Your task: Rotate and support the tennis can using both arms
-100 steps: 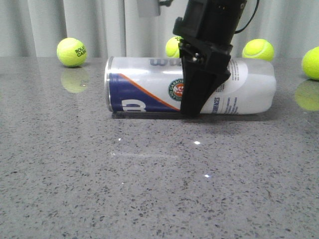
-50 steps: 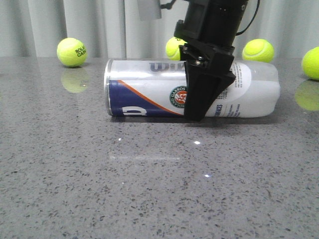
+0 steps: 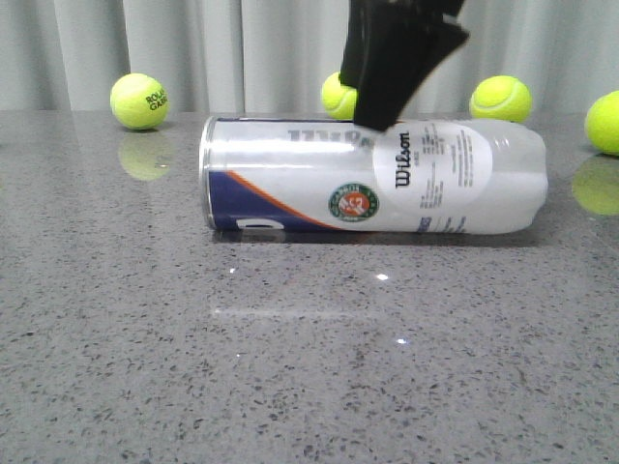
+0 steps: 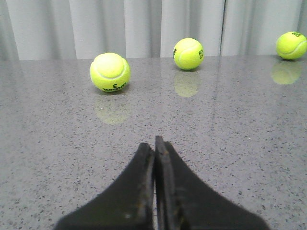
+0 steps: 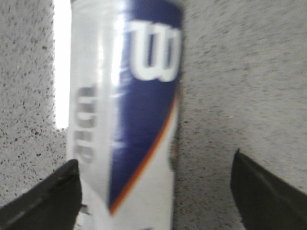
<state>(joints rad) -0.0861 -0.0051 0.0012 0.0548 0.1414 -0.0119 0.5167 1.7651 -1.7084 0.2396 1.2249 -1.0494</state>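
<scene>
The tennis can (image 3: 372,174) lies on its side on the grey table, silver rim to the left, with the Wilson logo and the round badge facing the camera. My right gripper (image 3: 387,101) hangs just above the can's top, its black fingers apart and clear of the can. In the right wrist view the can (image 5: 124,110) lies below the open right gripper (image 5: 153,163), nearer one finger, with bare table beside the other. My left gripper (image 4: 154,141) is shut and empty, low over bare table; the front view does not show it.
Yellow-green tennis balls lie along the back: one far left (image 3: 139,101), one behind the can (image 3: 338,94), one behind its right end (image 3: 500,98), one at the right edge (image 3: 604,122). Three balls lie ahead of the left gripper, the nearest (image 4: 110,72). Curtains hang behind the table.
My right gripper has lifted from the can's front side to above it. The can has rolled, bringing the Wilson logo to the front.
</scene>
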